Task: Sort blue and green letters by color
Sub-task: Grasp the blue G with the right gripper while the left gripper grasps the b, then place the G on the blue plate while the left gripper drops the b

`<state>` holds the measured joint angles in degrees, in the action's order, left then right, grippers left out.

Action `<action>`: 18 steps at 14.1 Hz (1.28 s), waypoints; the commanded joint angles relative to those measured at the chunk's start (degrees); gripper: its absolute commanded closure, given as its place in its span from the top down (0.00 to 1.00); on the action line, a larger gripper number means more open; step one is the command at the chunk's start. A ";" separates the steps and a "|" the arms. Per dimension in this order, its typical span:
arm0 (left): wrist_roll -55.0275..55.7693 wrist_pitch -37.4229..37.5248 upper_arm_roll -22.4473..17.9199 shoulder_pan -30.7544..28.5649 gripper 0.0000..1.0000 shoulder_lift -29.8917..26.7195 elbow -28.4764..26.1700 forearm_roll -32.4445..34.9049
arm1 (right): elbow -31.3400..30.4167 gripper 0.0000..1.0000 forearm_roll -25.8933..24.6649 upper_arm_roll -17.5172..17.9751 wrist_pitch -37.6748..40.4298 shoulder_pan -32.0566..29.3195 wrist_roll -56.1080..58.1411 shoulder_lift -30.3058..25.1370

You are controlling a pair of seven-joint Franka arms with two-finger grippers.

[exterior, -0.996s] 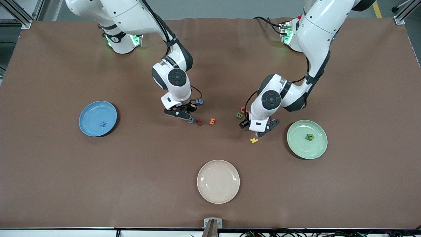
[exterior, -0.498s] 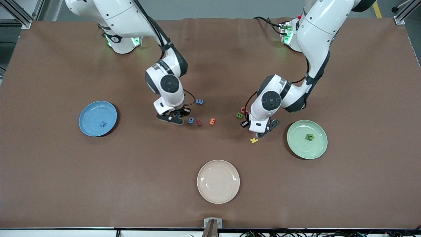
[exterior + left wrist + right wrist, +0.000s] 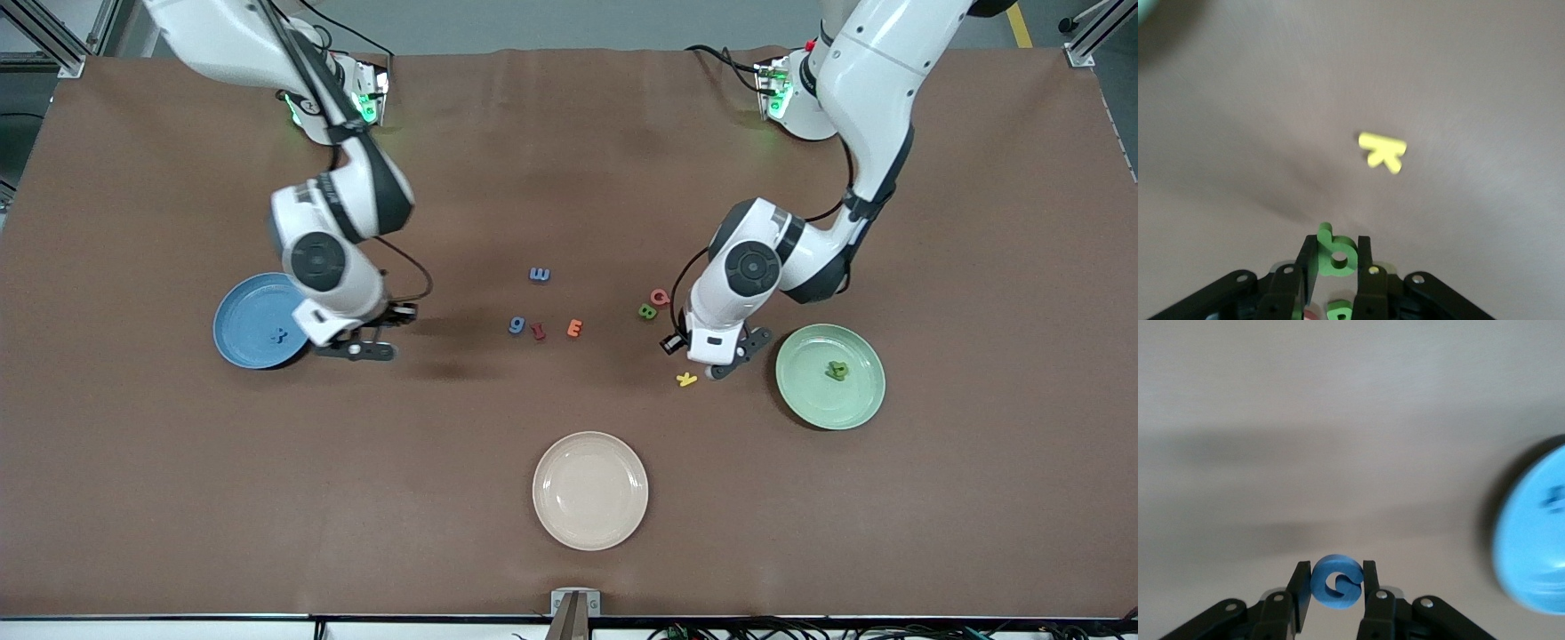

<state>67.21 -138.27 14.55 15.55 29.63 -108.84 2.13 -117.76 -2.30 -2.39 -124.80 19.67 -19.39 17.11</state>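
Note:
My right gripper (image 3: pixel 356 348) is shut on a blue letter (image 3: pixel 1336 581) and hangs over the table beside the blue plate (image 3: pixel 244 302), which holds one blue letter (image 3: pixel 278 336). My left gripper (image 3: pixel 725 363) is shut on a green letter (image 3: pixel 1336 251) over the table between the yellow letter (image 3: pixel 685 379) and the green plate (image 3: pixel 805 400), which holds green letters (image 3: pixel 836 370). Two blue letters (image 3: pixel 540 275) (image 3: pixel 516 325) lie mid-table. A green letter (image 3: pixel 647 311) lies beside the left arm's wrist.
A red letter (image 3: pixel 538 332) and an orange letter (image 3: pixel 575 329) lie next to the blue ones. A pink letter (image 3: pixel 659 296) lies by the green one. A beige plate (image 3: pixel 590 533) stands near the front edge.
My right gripper has carried a blue letter from the mid-table letters over to beside the blue plate. My left gripper has shifted slightly toward the green plate.

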 commanded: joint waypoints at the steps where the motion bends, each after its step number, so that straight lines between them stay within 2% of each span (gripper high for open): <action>1: -4.95 6.06 -0.05 -3.23 0.00 -4.57 1.08 0.86 | -6.16 0.00 -0.69 1.25 1.22 -8.74 13.10 -6.81; 5: -19.27 13.10 -0.13 -11.57 0.00 -5.99 3.37 0.95 | -9.15 0.00 -0.78 1.25 2.11 -15.52 22.62 -9.63; 9: -34.48 13.21 -0.14 -19.75 0.00 -4.76 3.55 1.47 | -10.56 0.00 -0.69 1.25 1.58 -20.27 27.46 -9.55; 12: -35.82 12.94 -0.05 -20.90 0.00 -2.48 4.26 7.00 | -12.31 0.02 -0.69 1.25 0.97 -22.83 28.70 -9.38; 13: -36.79 12.94 -0.05 -22.82 0.00 -2.21 4.08 8.49 | -12.58 0.10 -0.69 1.25 0.70 -23.27 28.70 -9.29; 14: -37.84 12.85 0.04 -23.54 0.00 -1.69 4.08 9.29 | -12.58 0.34 -0.69 1.25 0.70 -23.71 28.70 -9.29; 15: -38.55 12.85 0.04 -23.89 0.00 -1.25 3.90 9.30 | -12.58 0.88 -0.69 1.34 0.52 -23.97 28.70 -9.20; 16: -38.82 12.77 0.04 -24.16 0.00 -0.72 3.82 9.39 | -12.58 1.00 -0.69 1.25 0.44 -23.98 28.70 -9.11; 18: -39.08 12.07 0.04 -25.13 0.01 0.16 3.64 9.56 | -12.58 1.00 -0.69 1.34 0.44 -23.98 28.62 -9.11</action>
<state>28.82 -125.92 13.94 -8.57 28.83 -105.76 10.42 -129.00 -2.34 -2.28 -123.51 -3.03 8.83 9.19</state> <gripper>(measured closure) 0.727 0.396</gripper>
